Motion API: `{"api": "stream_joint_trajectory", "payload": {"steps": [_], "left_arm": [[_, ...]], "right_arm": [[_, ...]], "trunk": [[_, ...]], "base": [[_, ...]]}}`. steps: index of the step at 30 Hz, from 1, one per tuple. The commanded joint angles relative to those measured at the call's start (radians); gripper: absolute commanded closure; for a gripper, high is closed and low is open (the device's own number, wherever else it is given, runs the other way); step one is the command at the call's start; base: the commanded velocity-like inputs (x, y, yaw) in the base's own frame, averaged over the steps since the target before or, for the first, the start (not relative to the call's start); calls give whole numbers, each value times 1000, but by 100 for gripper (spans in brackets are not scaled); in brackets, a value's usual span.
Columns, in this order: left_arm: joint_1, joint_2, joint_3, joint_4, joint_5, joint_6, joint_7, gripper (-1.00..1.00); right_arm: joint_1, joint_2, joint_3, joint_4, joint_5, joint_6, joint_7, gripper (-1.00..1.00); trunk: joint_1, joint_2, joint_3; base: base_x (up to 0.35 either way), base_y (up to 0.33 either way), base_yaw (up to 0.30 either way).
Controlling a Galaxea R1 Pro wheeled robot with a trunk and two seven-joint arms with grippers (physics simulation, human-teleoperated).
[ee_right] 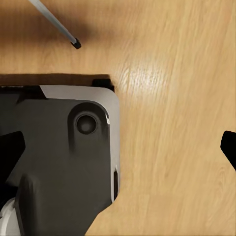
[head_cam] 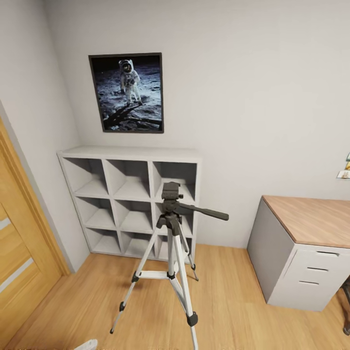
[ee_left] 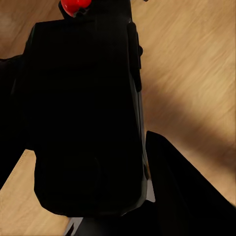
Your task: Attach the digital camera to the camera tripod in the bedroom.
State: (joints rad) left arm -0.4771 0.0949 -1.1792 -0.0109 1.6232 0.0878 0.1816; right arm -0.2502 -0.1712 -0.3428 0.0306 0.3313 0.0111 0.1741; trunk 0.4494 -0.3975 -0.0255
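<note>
**Tripod ahead, camera in the left claw**

In the head view, a wooden door [head_cam: 17,262] with pale stripes stands at the far left of the bedroom, its wood floor [head_cam: 233,296] spreading across the bottom. Next comes the white cube shelf [head_cam: 129,199] against the wall, with the astronaut picture [head_cam: 127,92] hung above it. Just in front of the shelf's right columns stands the tripod [head_cam: 167,262], upright on spread silver legs, its black head bare on top and its pan handle pointing right. Well to the right sits a grey desk [head_cam: 304,243] with a wooden top and drawers.

In the left wrist view, the camera [ee_left: 86,118] sits close against the lens, black and boxy, its red button [ee_left: 74,6] at one end. The dark fingers [ee_left: 182,187] of the left gripper [ee_left: 93,162] flank it on both sides, clamped around its body, with floor beyond.

In the right wrist view, the robot's dark base [ee_right: 59,157] lies over the floor, and a tripod leg tip [ee_right: 74,43] rests on the planks nearby. The right gripper [ee_right: 120,147] is spread wide, one fingertip [ee_right: 229,145] at the edge, nothing between.
</note>
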Motion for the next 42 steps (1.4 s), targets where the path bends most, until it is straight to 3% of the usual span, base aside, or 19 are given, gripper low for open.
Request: {"api": "stream_joint_trajectory", "payload": {"steps": [1, 22, 42], "left_arm": [[-1, 0, -9, -1, 3, 4, 6, 100], [-1, 1, -8, -1, 13, 4, 6, 100], [0, 0, -8, -1, 14, 4, 6, 100]], "right_arm": [[-1, -1, -8, 2, 8, 1, 2, -100], [-2, 1, -8, 2, 8, 9, 2, -100], [-2, 1, -8, 2, 8, 10, 1, -100]], "trunk": [[1, -2, -4], [1, -2, -36], [1, -2, -37]], "base": [[0, 36, 0], [0, 4, -73], [0, 25, -75]]}}
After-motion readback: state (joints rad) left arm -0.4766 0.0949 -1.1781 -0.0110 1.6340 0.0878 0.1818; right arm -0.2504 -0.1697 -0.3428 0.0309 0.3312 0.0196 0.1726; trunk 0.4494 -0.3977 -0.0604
